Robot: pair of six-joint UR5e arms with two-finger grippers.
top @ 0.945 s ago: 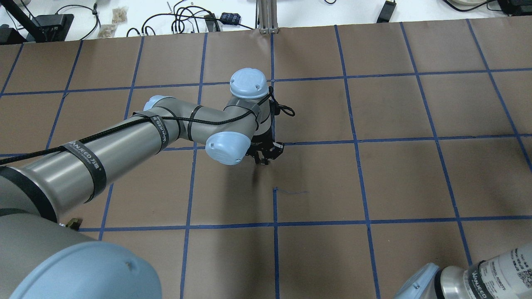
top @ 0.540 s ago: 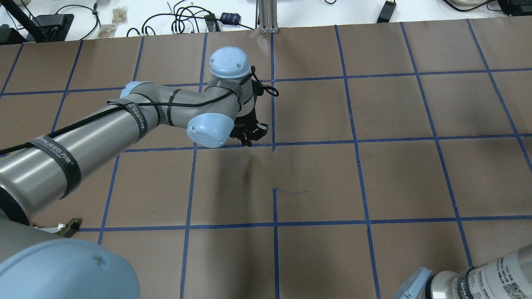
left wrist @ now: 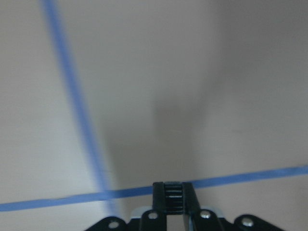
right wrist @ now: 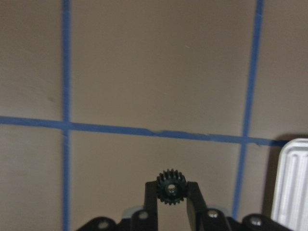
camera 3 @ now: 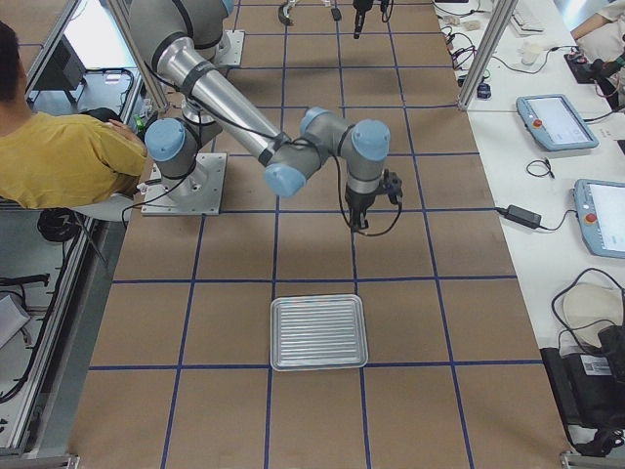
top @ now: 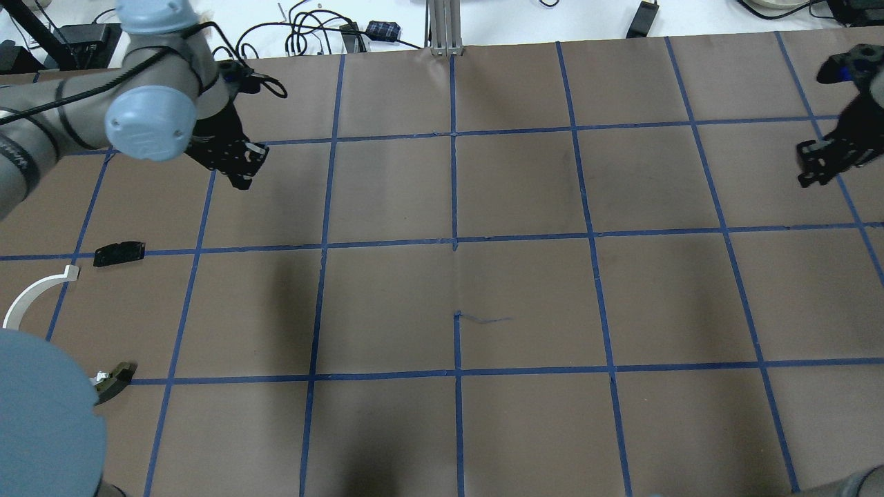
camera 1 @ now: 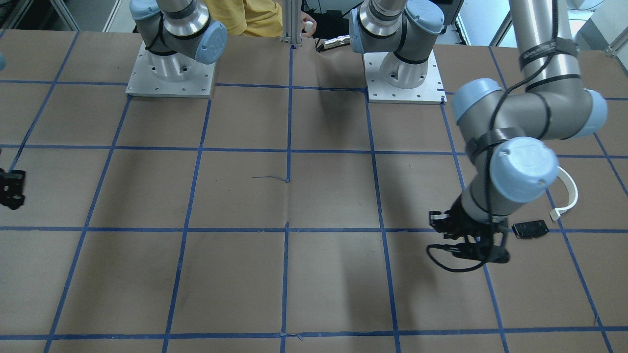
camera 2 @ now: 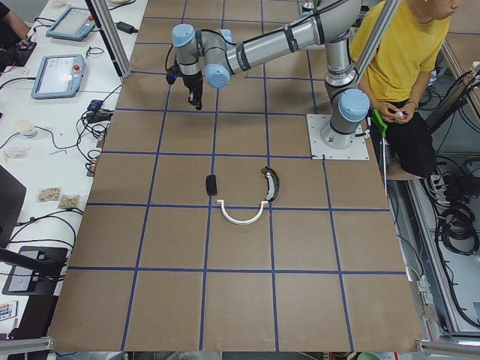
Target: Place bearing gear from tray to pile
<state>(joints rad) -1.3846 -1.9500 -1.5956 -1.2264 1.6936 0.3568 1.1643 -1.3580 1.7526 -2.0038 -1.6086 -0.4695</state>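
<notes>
My right gripper (right wrist: 171,191) is shut on a small black toothed bearing gear (right wrist: 171,183) and holds it above the brown paper, beside the ribbed metal tray (right wrist: 291,185). In the overhead view it is at the far right edge (top: 813,174). The pile lies at the table's left end: a white curved strip (top: 33,295), a flat black plate (top: 119,253) and a dark arc piece (top: 114,379). My left gripper (top: 239,178) is shut on a small black ribbed piece, above the paper beyond the black plate.
The tray (camera 3: 318,332) shows whole in the exterior right view, with my right gripper (camera 3: 358,224) above the paper beside it. Blue tape lines grid the table. Cables and boxes (top: 311,31) lie along the far edge. A person in yellow (camera 2: 401,56) sits by the robot bases.
My left arm has swung from the table's middle to the far left, uncovering the white strip and black plate. My right gripper has come into the overhead view at the right edge.
</notes>
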